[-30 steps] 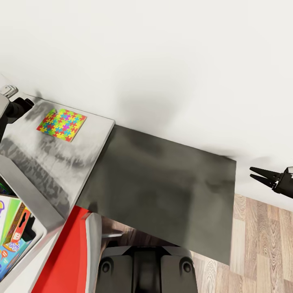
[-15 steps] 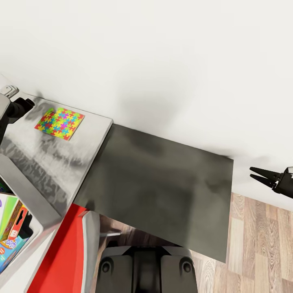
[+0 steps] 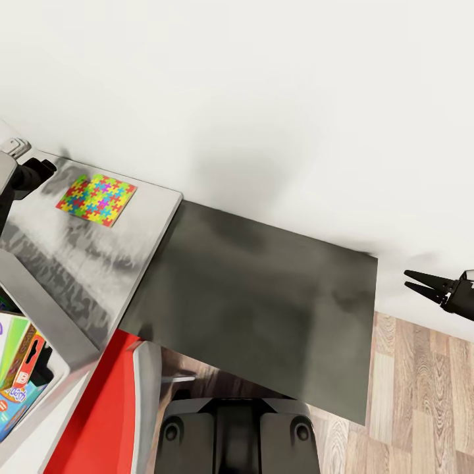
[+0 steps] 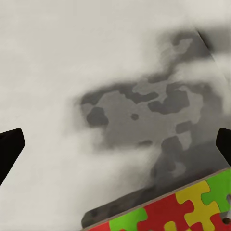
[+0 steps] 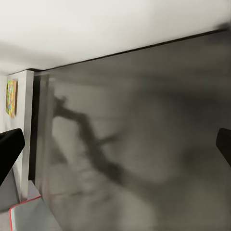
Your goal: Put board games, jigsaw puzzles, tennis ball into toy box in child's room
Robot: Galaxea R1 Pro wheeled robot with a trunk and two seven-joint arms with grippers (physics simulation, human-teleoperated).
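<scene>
One jigsaw puzzle (image 3: 97, 199), a flat box with a bright puzzle-piece pattern, lies on the light grey table (image 3: 79, 263) near the wall. My left arm (image 3: 20, 176) hangs just left of it. In the left wrist view my left gripper (image 4: 115, 144) is open above the tabletop, with the puzzle's corner (image 4: 183, 214) just beyond it. The toy box (image 3: 46, 329), a grey tray, sits at the lower left with printed board games (image 3: 20, 378) inside. My right gripper (image 3: 407, 278) hangs open past the dark cabinet's right end, holding nothing.
The dark grey cabinet section (image 3: 263, 303) joins the table on the right and spans the middle. A red chair (image 3: 99, 415) stands below the table, next to my base (image 3: 237, 434). A white wall runs behind, and wood floor (image 3: 421, 401) lies at the right.
The whole picture slid slightly to the left between one second and half a second ago, so the camera moved. Since then nothing has visibly changed.
</scene>
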